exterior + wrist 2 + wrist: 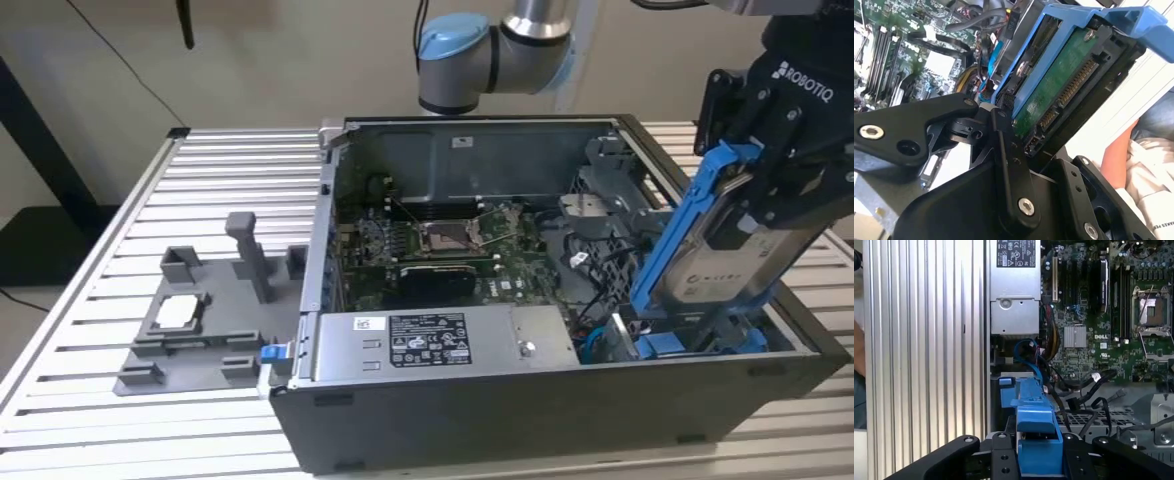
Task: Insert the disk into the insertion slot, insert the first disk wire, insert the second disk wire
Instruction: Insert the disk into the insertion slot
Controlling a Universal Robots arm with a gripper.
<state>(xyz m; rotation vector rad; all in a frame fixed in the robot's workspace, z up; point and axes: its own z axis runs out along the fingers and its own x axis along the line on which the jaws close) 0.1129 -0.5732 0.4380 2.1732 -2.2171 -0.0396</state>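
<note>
The gripper [763,205] is clamped on the disk [721,275], which hangs tilted below it, lower end down at the slot [674,345] in the case's [534,410] near corner, on the exterior view's right

At the exterior view's lower left, a grey fixture [200,345] is seen lying on the slatted metal table [214,170], with a small silver chip [178,312] seated in it. At frame centre a green motherboard [447,240] is exposed, and a silver labelled power supply [427,340] is set just below it in the frame. In the second wrist view, a white sleeve [1154,170] is glimpsed.
</note>
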